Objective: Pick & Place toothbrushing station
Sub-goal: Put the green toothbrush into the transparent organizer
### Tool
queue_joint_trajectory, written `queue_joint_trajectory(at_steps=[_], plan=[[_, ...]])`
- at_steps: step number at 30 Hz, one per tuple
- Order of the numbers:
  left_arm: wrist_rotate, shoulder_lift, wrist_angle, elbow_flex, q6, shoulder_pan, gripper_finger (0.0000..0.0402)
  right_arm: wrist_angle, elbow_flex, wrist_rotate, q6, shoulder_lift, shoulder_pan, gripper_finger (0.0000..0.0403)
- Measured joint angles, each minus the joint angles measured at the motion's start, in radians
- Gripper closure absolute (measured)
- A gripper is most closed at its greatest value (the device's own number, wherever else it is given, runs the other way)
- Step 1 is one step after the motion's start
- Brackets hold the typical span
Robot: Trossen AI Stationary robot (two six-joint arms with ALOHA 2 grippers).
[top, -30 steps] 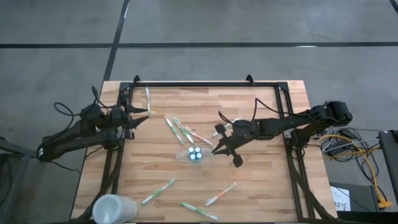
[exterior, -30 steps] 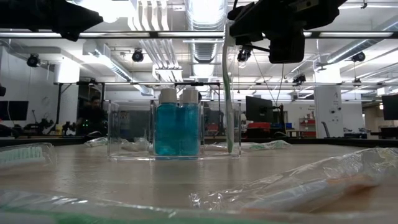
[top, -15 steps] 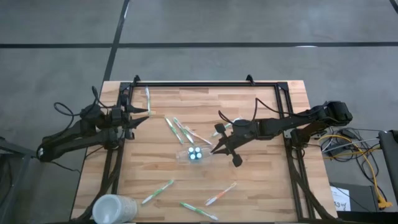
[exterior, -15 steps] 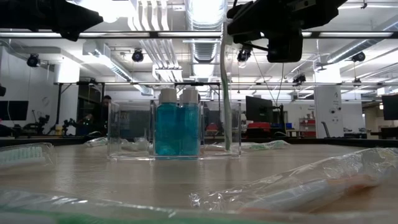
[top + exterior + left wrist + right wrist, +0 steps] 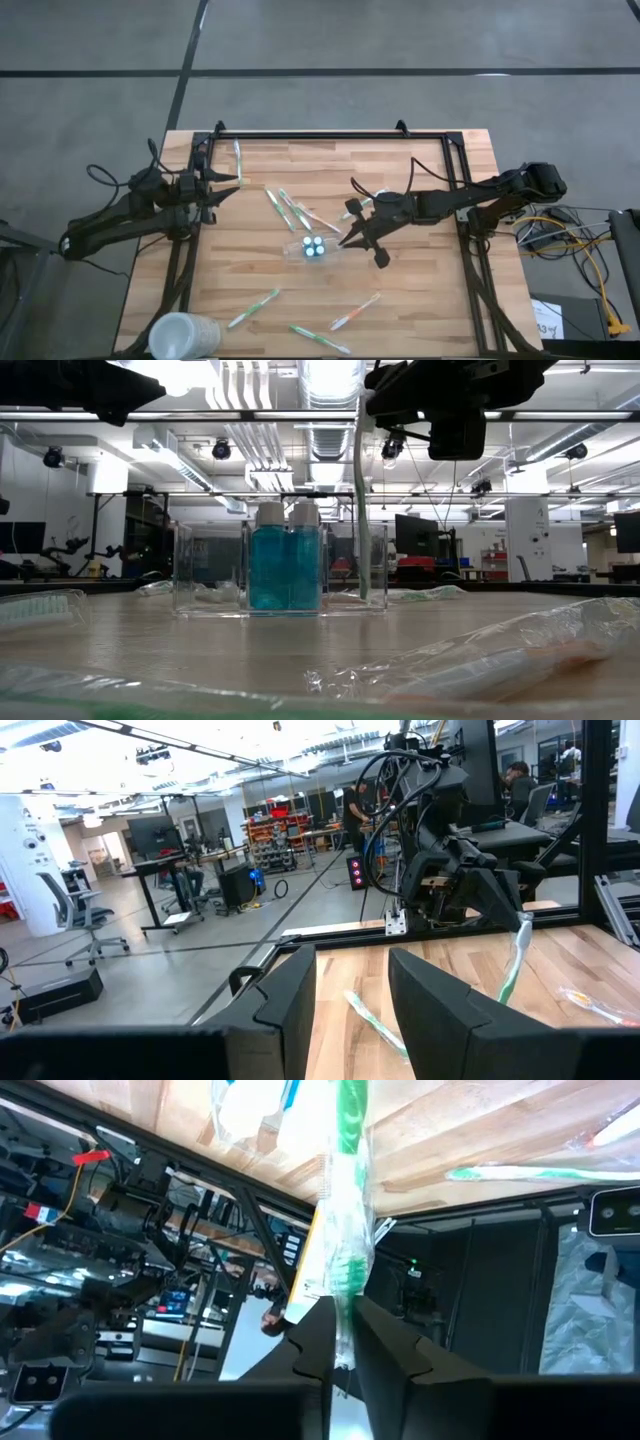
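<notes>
Grip check: right jaws stand narrow, pinching a wrapped green toothbrush [image 5: 345,1250] by its top end. It hangs upright, w/ its lower end inside the outline of the toothbrushing station [image 5: 210,570], next to the blue tubes [image 5: 285,565]. Vs a sec ago the brush has slid slightly toward the tubes and now hangs straighter; no drift in the last half sec. Reads as lined up in the end slot, so letting go looks like the next move, though whether it touches bottom I can't tell. The station sits mid tabletop [image 5: 420,300].

Left jaws are part open w/ nothing between, parked at the left edge.

Other wrapped brushes lie loose, one group [image 5: 290,210] just behind the station, others [image 5: 253,308] nearer the front. Frosted cup [image 5: 180,335] sits at the front left corner, well clear. Nothing blocks the drop.
</notes>
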State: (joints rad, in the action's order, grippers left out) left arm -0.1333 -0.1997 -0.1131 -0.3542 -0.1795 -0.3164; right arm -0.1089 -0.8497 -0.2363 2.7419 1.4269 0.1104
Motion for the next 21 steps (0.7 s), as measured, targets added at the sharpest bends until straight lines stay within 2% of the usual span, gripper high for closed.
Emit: queue_joint_trajectory(at_steps=[11, 16, 21], plan=[[0.000, 0.000, 0.000, 0.000, 0.000, 0.000, 0.0268, -0.007, 0.000, -0.003, -0.006, 0.000, 0.000, 0.0255], [0.000, 0.000, 0.000, 0.000, 0.000, 0.000, 0.0268, -0.094, 0.000, -0.003, -0.082, 0.000, 0.000, 0.0239], [0.000, 0.000, 0.000, 0.000, 0.000, 0.000, 0.0268, -0.195, 0.000, -0.002, -0.278, 0.000, 0.000, 0.0244]])
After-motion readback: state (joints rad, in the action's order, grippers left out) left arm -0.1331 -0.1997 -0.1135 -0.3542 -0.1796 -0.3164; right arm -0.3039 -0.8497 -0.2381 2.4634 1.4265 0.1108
